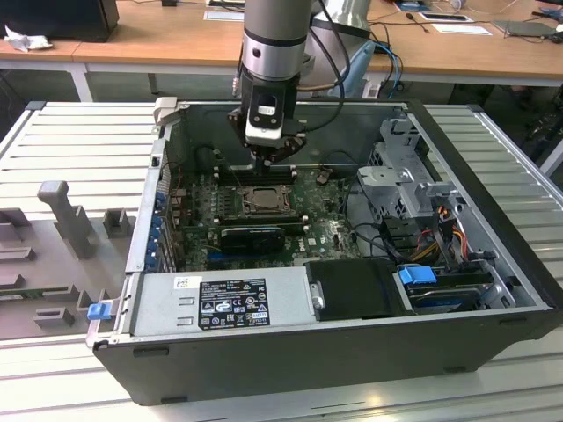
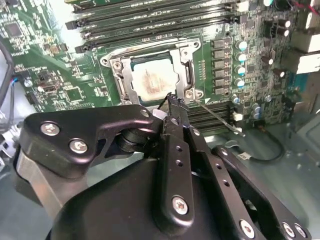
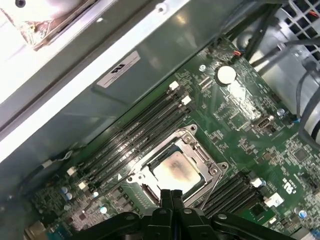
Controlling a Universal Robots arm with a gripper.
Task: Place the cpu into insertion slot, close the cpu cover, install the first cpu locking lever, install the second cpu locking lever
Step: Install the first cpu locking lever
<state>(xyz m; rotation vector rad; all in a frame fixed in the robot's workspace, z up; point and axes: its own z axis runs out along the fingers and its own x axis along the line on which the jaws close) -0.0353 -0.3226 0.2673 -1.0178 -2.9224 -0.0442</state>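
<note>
A slatted metal table (image 1: pixel 79 132) carries one open computer case (image 1: pixel 493 176) lying on its side. The single arm (image 1: pixel 274 44) reaches down into it. Along the case's near wall lies a grey power supply (image 1: pixel 281 294) with two labels, one black (image 1: pixel 233 301) and one small and white (image 1: pixel 186 283); their print is too small to read. One more white label (image 3: pixel 117 70) sits on the case's far wall. On the green board (image 1: pixel 325 230), towards that far wall, is the insertion slot (image 1: pixel 239 204), between banks of long black memory slots (image 3: pixel 135 137). The cpu cover (image 2: pixel 121 77) lies flat around the one cpu (image 2: pixel 150 80), seated in the slot. The fingers (image 2: pixel 176 111) are pressed together, and the gripper (image 2: pixel 171 100) is at the slot's corner, beside a thin lever (image 2: pixel 220 117).
</note>
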